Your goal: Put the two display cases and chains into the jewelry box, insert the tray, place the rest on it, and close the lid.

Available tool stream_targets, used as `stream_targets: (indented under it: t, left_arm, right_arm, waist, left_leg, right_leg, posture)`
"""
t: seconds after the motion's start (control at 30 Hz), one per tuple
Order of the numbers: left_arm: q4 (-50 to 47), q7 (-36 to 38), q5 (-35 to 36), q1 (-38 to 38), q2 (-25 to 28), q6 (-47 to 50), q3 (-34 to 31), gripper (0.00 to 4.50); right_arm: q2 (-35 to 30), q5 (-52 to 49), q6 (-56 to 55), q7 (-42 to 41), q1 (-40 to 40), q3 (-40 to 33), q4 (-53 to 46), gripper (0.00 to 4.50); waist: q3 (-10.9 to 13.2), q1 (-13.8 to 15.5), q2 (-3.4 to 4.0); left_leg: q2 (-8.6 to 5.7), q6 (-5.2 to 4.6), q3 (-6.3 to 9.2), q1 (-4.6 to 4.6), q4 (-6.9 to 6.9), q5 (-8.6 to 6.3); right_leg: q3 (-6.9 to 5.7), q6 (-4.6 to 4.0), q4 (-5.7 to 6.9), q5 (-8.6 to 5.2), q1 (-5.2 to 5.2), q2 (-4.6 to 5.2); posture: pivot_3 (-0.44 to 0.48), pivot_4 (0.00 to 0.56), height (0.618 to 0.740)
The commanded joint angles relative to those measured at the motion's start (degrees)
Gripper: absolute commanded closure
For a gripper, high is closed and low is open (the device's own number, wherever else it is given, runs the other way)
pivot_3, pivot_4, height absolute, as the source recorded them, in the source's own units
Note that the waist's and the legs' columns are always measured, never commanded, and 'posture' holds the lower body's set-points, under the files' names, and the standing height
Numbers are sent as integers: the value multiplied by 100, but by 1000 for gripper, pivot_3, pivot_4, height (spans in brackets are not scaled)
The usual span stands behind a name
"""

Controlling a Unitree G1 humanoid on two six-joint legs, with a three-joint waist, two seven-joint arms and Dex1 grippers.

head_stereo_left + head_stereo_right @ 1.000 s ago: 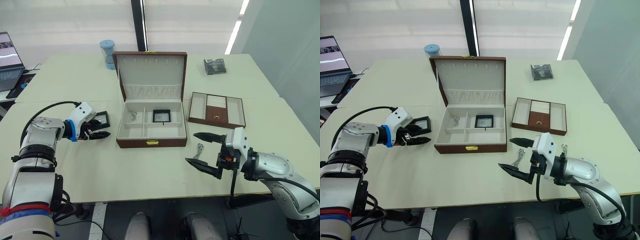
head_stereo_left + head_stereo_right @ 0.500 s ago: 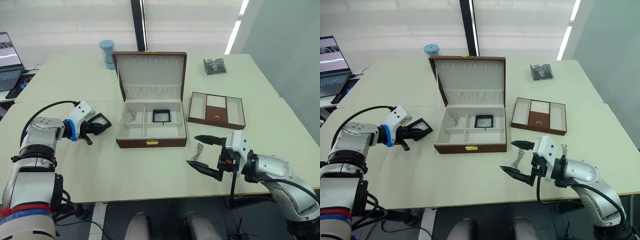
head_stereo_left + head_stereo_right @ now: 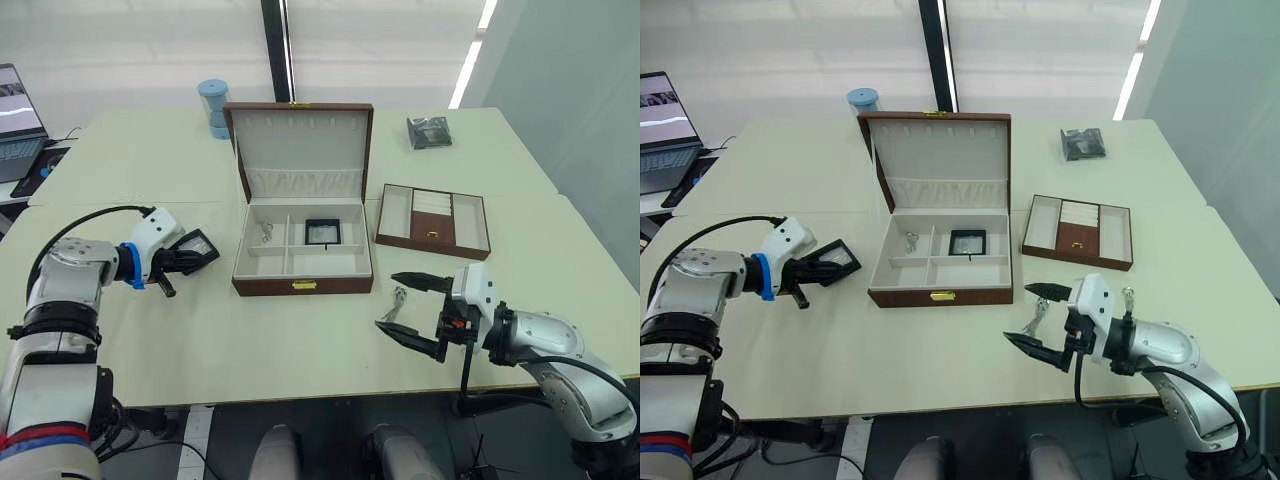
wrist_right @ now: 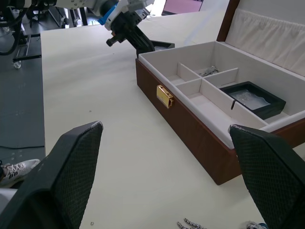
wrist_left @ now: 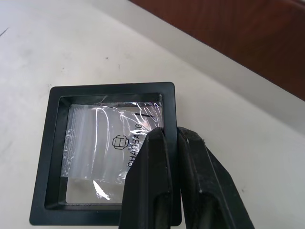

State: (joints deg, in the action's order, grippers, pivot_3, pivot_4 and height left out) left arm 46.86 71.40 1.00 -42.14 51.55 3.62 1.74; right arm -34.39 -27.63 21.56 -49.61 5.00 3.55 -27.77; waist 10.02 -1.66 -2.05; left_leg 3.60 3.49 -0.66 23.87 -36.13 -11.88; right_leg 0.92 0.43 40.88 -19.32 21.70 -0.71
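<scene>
A: What moved?
B: Left gripper (image 5: 169, 143) lifted a display case (image 5: 102, 148), pinching its frame edge, left of the jewelry box (image 3: 302, 262).
A: Right?
B: Right gripper (image 3: 412, 310) spread wide over a chain (image 3: 400, 297), near the table's (image 3: 300, 340) front edge.

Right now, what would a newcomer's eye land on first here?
The open jewelry box mid-table, lid upright, one display case already inside. Left of it, the left end effector pinches the second display case by its frame. The right end effector hangs open over a chain.
</scene>
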Motion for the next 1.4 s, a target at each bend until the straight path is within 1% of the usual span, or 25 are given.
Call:
stream_targets:
  t: [0.03, 0.23, 0.4, 0.5, 0.63, 0.77, 0.9, 1.03, 1.17, 1.4]
  left_arm:
    - [-1412, 335, 334, 188, 411, 586, -231, 4468]
    - [-2894, 506, 646, 433, 659, 1411, -246, 4468]
    - [-3496, 701, 797, 57, 435, 1914, 50, 4468]
    - [-3663, 838, 791, -262, 155, 2080, 391, 4468]
    - [-3616, 955, 679, -676, -249, 2315, 874, 4468]
    - [-3499, 1154, 705, -930, -637, 2466, 1238, 4468]
    - [-2980, 1379, 655, -1209, -1017, 2309, 1504, 4468]
    - [-2514, 1635, 724, -1451, -1379, 2169, 1616, 4468]
    - [-1975, 1665, 565, -1603, -1685, 1879, 1718, 4468]
    - [-1596, 1769, 435, -1639, -1910, 1742, 1766, 4468]
  right_arm:
    - [-66, -108, -75, 41, -2, -275, -233, 0]
    - [-120, -340, 83, 153, -28, -520, -507, 0]
    - [-94, -287, 49, 274, -132, -536, -545, 0]
    - [-44, -285, 17, 400, -257, -570, -615, 0]
    - [-3, -231, -26, 571, -477, -573, -754, 0]
    - [47, -168, -66, 775, -740, -605, -917, 0]
    - [136, -65, -61, 985, -898, -562, -1074, 0]
    - [169, -23, -39, 1145, -1026, -596, -1211, 0]
    - [186, 19, -16, 1304, -1169, -616, -1357, 0]
    - [162, 21, -5, 1500, -1436, -645, -1567, 0]
  waist:
    - [0, 1, 0]
    - [0, 2, 0]
    - [0, 4, 0]
    - [0, 15, 0]
    - [0, 15, 0]
    - [0, -2, 0]
    - [0, -15, 0]
    - [0, -3, 0]
    - [0, 4, 0]
    - [0, -9, 0]
  left_leg:
    - [1, 0, 0, 0, 0, 0]
    - [1, 0, 0, -1, 0, 0]
    - [-5, 0, 0, 0, -1, 0]
    - [-8, -1, -1, 1, -2, 0]
    - [-10, -1, -1, 2, -5, 0]
    - [-7, -1, 0, 2, -5, 0]
    - [-5, -1, 1, 0, -6, 0]
    - [-6, -1, 1, 3, -7, 0]
    - [-9, -1, 1, 4, -8, 0]
    - [-8, -1, 3, 4, -8, 0]
  right_leg:
    - [1, 0, 0, 0, 0, 1]
    - [2, 0, 0, 0, -1, 2]
    - [2, 0, -1, -1, -1, 1]
    - [3, 1, -1, -1, -2, 0]
    - [4, 0, -1, -1, -2, -2]
    - [5, 0, 0, -1, -2, -8]
    - [6, 0, 2, -1, -1, -13]
    - [6, 0, 2, -1, 0, -13]
    - [7, 0, 1, -1, -2, -13]
    - [6, 0, 1, -1, -1, -14]
  posture:
    - [0, 150, 740]
    - [0, 150, 740]
    - [0, 150, 740]
    - [0, 150, 740]
    - [0, 150, 740]
    - [0, 150, 740]
    - [0, 150, 740]
    - [0, 150, 740]
    - [0, 150, 740]
    - [0, 150, 740]
